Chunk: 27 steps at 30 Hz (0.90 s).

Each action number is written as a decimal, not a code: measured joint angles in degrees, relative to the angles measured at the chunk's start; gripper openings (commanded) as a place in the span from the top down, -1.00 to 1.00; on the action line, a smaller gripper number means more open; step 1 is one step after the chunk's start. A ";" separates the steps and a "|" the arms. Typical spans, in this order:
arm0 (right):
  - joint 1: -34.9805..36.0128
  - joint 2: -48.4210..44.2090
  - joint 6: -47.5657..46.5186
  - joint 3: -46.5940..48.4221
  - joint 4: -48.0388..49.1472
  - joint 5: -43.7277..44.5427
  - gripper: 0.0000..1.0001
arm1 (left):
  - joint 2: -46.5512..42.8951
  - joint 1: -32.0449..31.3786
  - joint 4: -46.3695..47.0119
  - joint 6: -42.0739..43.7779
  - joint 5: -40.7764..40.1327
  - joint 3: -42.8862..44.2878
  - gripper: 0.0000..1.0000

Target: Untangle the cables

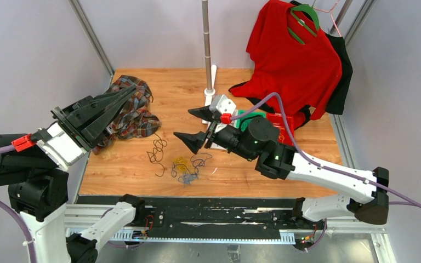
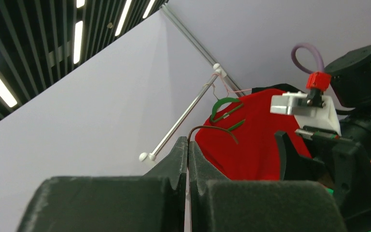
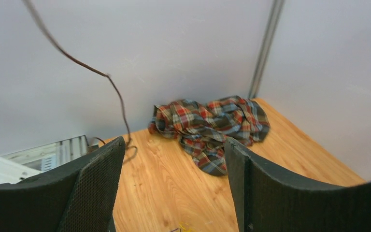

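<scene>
L jaws shut, pinching dark strand up high; R jaws wide open, empty, over cables nr counter front edge. Next, prob: R closes on strand, L lets go.

The thin wire cables are black, blue and yellow on a light orange-brown wood-grain tabletop, the crumpled cloth is red, grey and blue plaid, and the hanging T-shirt is plain red on a green plastic hanger.
</scene>
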 measured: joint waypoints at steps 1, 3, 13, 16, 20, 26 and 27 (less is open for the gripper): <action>0.00 -0.63 -0.26 0.00 0.09 -1.51 -0.52 | -0.15 0.00 -0.09 0.07 0.00 -0.35 0.99; 0.00 -1.46 -0.52 0.15 0.04 -4.48 -0.52 | -0.42 0.00 -0.26 0.24 0.02 -1.01 0.99; 0.00 6.88 -1.88 7.80 -1.53 -13.18 0.09 | -0.61 0.00 -0.31 0.20 0.02 -2.03 0.99; -0.11 9.70 -1.97 9.22 -1.70 -12.72 0.58 | -0.63 0.00 -0.28 0.20 0.00 -2.23 0.99; -1.03 10.80 -1.53 9.25 -0.92 -11.13 0.99 | -1.73 0.00 -0.28 0.13 -0.26 -4.66 0.99; -7.37 8.96 2.69 6.49 2.78 -8.17 0.99 | -5.07 0.00 -2.51 -0.68 -3.43 -14.25 0.44; -9.44 8.41 3.69 5.53 3.08 -7.37 0.99 | -5.33 0.00 -4.20 -0.72 -3.96 -16.00 0.08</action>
